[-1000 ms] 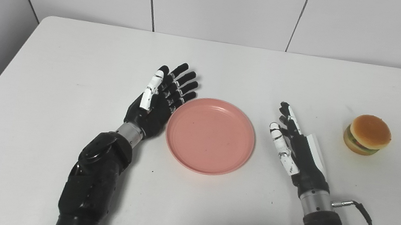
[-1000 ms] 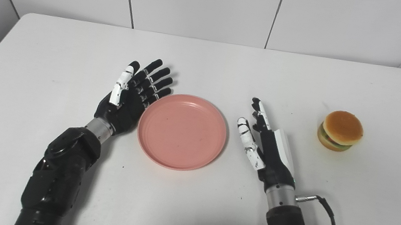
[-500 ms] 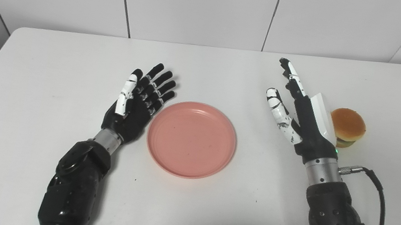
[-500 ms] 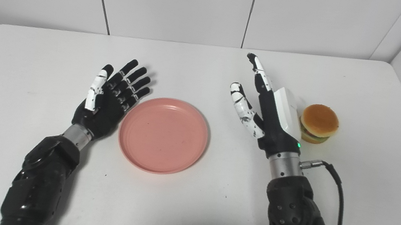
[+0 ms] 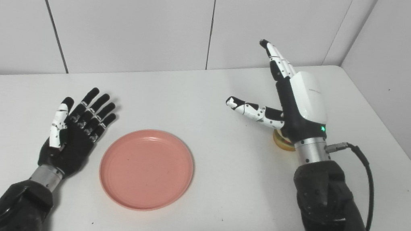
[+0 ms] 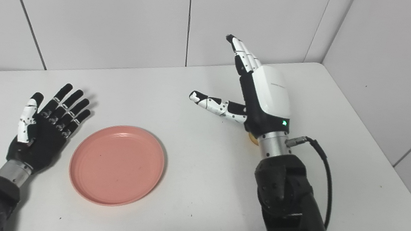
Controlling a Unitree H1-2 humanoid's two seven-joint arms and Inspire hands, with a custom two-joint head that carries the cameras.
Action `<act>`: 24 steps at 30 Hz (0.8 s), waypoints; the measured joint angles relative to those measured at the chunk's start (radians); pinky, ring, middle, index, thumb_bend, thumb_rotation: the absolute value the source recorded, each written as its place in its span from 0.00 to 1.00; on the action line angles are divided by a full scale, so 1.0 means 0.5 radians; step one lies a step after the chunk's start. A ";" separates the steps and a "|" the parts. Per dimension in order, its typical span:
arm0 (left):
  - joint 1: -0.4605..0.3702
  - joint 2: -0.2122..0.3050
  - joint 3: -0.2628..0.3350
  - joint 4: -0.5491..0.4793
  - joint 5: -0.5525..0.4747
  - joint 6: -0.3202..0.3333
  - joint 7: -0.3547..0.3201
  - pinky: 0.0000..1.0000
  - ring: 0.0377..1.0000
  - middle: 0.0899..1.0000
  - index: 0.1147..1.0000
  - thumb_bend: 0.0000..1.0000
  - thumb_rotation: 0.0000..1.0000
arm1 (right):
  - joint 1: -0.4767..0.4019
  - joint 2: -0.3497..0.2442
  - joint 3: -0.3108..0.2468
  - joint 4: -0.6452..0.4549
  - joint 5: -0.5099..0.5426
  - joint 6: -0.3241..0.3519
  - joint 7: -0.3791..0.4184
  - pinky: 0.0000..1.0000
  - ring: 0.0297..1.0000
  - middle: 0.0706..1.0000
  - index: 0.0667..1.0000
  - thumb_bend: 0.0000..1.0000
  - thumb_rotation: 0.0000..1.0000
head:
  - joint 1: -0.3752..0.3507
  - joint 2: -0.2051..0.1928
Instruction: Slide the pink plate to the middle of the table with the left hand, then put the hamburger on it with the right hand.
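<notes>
Right hand point(image 5: 296, 104) is seen spread, nothing held, raised directly over hamburger point(image 5: 282, 140), which is mostly hidden beneath its wrist; descent is judged next. Pink plate point(image 5: 146, 169) lies well left, beside released left hand point(image 5: 74, 134)

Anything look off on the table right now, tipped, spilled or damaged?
Nothing stands out. The round pink plate lies flat and empty beside the open left hand. The open right hand hangs over the toy hamburger, hiding most of it, so its state cannot be judged.
</notes>
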 measured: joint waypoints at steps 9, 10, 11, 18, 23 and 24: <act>-0.021 0.020 0.014 0.033 -0.001 0.000 0.000 0.94 0.91 0.92 0.91 0.37 1.00 | -0.008 -0.048 -0.085 0.085 -0.164 0.110 -0.002 0.73 0.85 0.90 0.93 0.91 0.67 | -0.061 0.009; -0.022 0.023 0.014 0.034 -0.001 0.000 0.000 0.94 0.91 0.92 0.92 0.37 1.00 | -0.008 -0.061 -0.090 0.087 -0.190 0.126 -0.002 0.73 0.85 0.90 0.93 0.91 0.67 | -0.061 0.009; -0.023 0.025 0.014 0.035 -0.001 0.001 0.000 0.95 0.92 0.92 0.92 0.37 1.00 | -0.008 -0.072 -0.095 0.089 -0.204 0.134 -0.002 0.74 0.86 0.91 0.94 0.92 0.68 | -0.061 0.009; -0.022 0.028 0.019 0.033 -0.001 0.003 0.001 0.96 0.93 0.93 0.93 0.37 1.00 | -0.005 -0.111 -0.122 0.090 -0.283 0.238 0.067 0.76 0.89 0.94 0.96 0.95 0.71 | -0.074 0.040; -0.022 0.034 0.016 0.031 -0.001 0.003 0.002 0.95 0.92 0.92 0.92 0.38 1.00 | 0.007 -0.113 -0.138 0.091 -0.313 0.363 0.160 0.78 0.91 0.96 0.98 0.96 0.72 | -0.071 0.046; -0.022 0.037 0.015 0.032 0.000 0.003 0.002 0.94 0.91 0.91 0.91 0.38 1.00 | 0.012 -0.119 -0.138 0.091 -0.320 0.396 0.185 0.78 0.91 0.95 0.98 0.96 0.72 | -0.074 0.058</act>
